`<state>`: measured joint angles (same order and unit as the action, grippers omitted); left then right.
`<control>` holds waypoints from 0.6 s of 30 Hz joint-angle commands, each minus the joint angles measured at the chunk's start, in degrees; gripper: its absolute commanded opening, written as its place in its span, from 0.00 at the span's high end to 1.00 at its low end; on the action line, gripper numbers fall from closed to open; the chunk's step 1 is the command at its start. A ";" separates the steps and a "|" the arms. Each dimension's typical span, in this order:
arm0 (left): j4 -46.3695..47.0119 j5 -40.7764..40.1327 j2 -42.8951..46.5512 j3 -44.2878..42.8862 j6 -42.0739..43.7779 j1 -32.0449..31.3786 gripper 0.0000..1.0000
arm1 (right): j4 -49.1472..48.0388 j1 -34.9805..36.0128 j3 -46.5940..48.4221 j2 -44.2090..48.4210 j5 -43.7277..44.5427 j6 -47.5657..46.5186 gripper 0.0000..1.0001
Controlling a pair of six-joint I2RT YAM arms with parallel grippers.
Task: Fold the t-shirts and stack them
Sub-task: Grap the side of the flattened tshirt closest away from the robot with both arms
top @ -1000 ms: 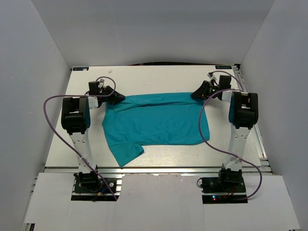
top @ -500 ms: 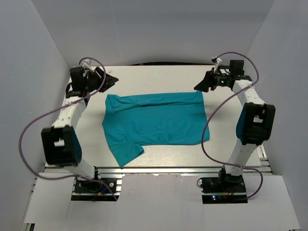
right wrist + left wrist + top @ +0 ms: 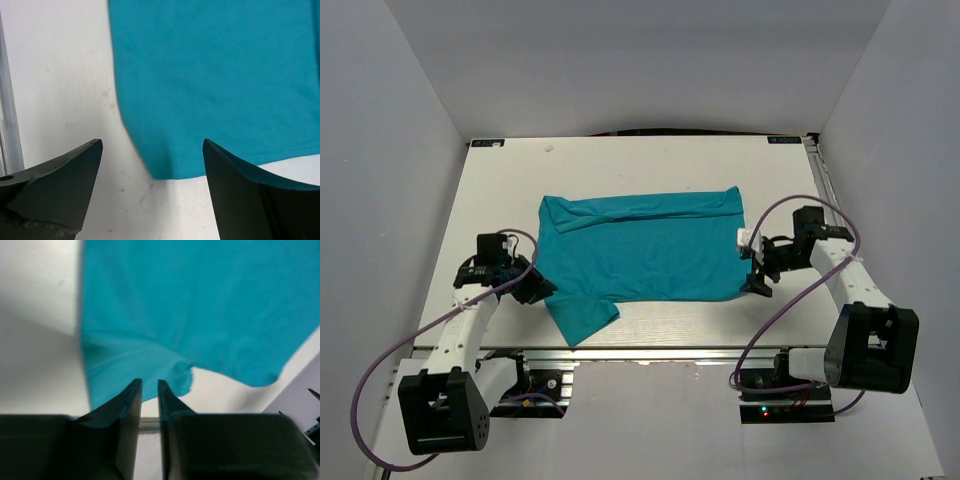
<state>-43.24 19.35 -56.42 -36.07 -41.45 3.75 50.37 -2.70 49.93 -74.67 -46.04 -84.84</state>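
1. The teal t-shirt lies spread flat on the middle of the white tabletop. It is a little nearer the near edge than the far edge.
2. Its far edge shows a folded-over band of cloth that runs from left to right.
3. One short sleeve sticks out from the body toward the near-left corner of the tabletop.
4. The left claw sits low over the tabletop at the shirt's left edge, just beside the place where the sleeve leaves the body.
5. In the left wrist view its fingers stand narrow, with only a thin slit between them and nothing in that slit. The tips lie at the edge of the cloth, and I cannot tell whether they touch it.
6. The right claw is at the shirt's right edge, close to the shirt's near-right corner.
7. In the right wrist view its fingers are spread wide and hold nothing. That corner of the shirt shows in the gap between them, with bare tabletop on the other side.
8. A purple cable loops beside the left arm.
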 commanded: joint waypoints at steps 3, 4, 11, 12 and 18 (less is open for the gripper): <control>-3.86 -4.23 0.62 2.40 -1.61 0.12 0.61 | -1.21 0.06 -6.50 2.60 6.75 -12.20 0.15; -3.78 -4.32 -1.04 2.15 -1.70 0.03 0.60 | -2.20 0.06 -6.95 2.95 7.54 -10.89 0.16; -2.11 -9.94 -8.96 0.92 -3.19 -0.85 0.59 | -6.95 0.06 -7.83 3.39 7.28 -3.42 0.18; -2.19 -10.82 -9.92 0.66 -3.46 -1.46 0.59 | -7.21 0.06 -7.83 3.39 7.19 -2.80 0.18; -1.67 -11.71 -11.96 -0.22 -4.95 -3.30 0.56 | -8.88 0.06 -7.92 3.57 6.58 0.37 0.18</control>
<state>-45.84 9.39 -69.28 -34.46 -45.17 1.32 43.13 -2.63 42.15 -72.34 -38.72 -86.98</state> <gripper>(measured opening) 0.429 0.821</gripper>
